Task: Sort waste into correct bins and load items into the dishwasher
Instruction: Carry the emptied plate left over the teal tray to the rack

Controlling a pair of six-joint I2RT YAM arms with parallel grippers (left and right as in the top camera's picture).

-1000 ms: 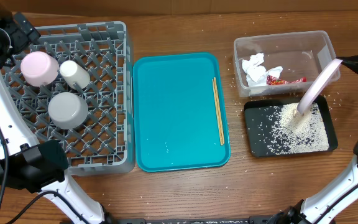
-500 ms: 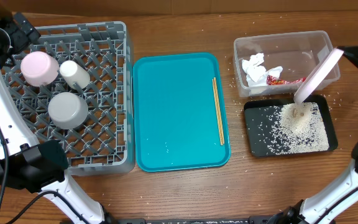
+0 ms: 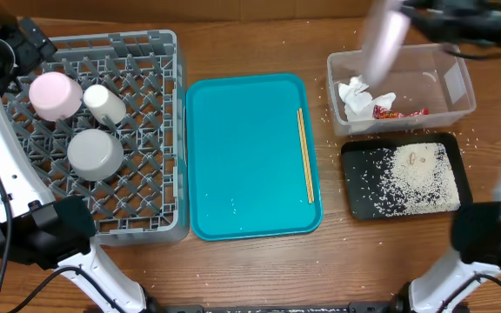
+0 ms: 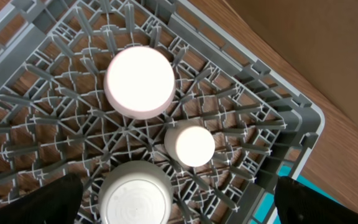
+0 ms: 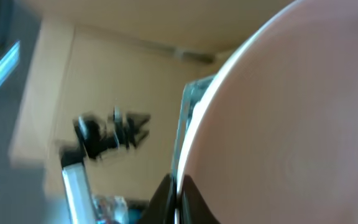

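Observation:
My right gripper [image 5: 174, 198] is shut on the rim of the large white plate [image 5: 278, 124]. In the overhead view the plate [image 3: 383, 39] is a blur held high over the clear tub [image 3: 446, 83], which holds napkins [image 3: 355, 94] and a red wrapper [image 3: 398, 112]. The black tray [image 3: 359, 196] holds rice [image 3: 420, 178]. My left gripper [image 4: 185, 204] is open and empty above the grey rack [image 3: 137, 174]. In the rack sit the pinkish dish [image 3: 55, 94], the white cup [image 3: 104, 103] and the grey bowl [image 3: 94, 154], all upside down. Chopsticks [image 3: 304, 155] lie on the teal tray.
The teal tray [image 3: 242, 156] lies between the rack and the bins. Loose rice grains are scattered on the wooden table around the tub and the black tray. The left arm's base [image 3: 42, 230] stands near the rack's front right corner.
The right gripper has lifted the plate off the black tray and swung it up and to the left, over the tub's far left corner. The left arm has not moved.

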